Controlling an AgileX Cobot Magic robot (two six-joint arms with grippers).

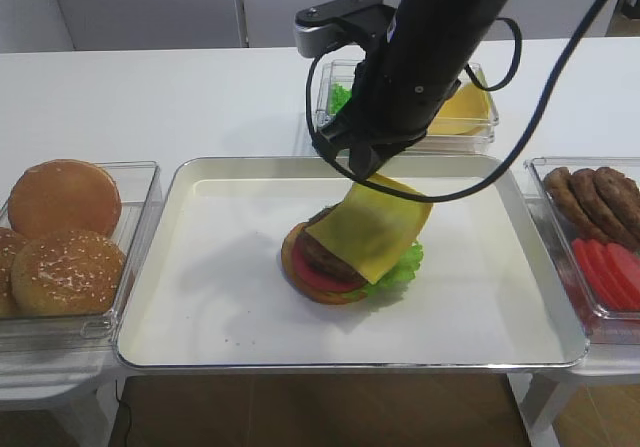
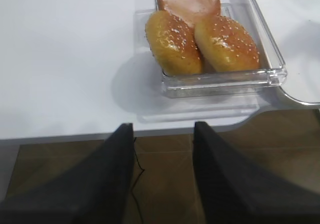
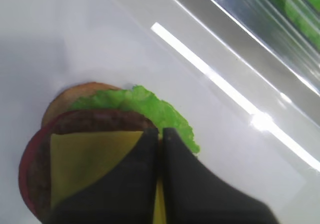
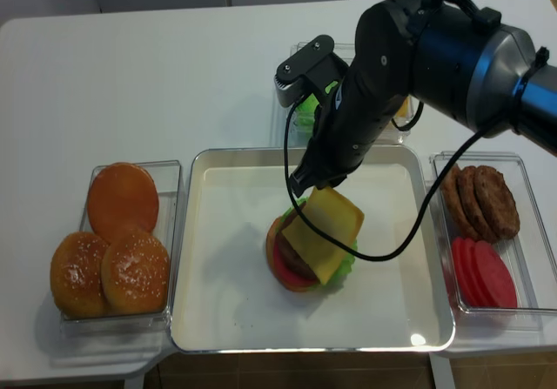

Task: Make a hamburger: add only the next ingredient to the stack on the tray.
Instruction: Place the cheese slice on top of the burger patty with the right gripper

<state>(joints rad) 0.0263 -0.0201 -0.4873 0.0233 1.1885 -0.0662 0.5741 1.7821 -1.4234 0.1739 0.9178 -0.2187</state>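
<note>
Hanging: one cheese slice over one stack, three buns.

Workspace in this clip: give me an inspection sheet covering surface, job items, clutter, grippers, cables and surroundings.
Surface: white table; cream tray with metal rim at centre, a few dark specks on it.
Job's things: cheese slice hangs tilted from the right gripper, its lower edge draped over the stack of bun, lettuce, tomato and patty.
Clutter: bun bin on the left; patties and tomato slices in a bin on the right; a bin of lettuce and cheese behind the tray.
Grippers: right shut on the cheese slice; left gripper open, off the table's front edge, holding nothing.
Cables: black cable loops from the right arm over the tray.
Surroundings: brown floor below the table.
</note>
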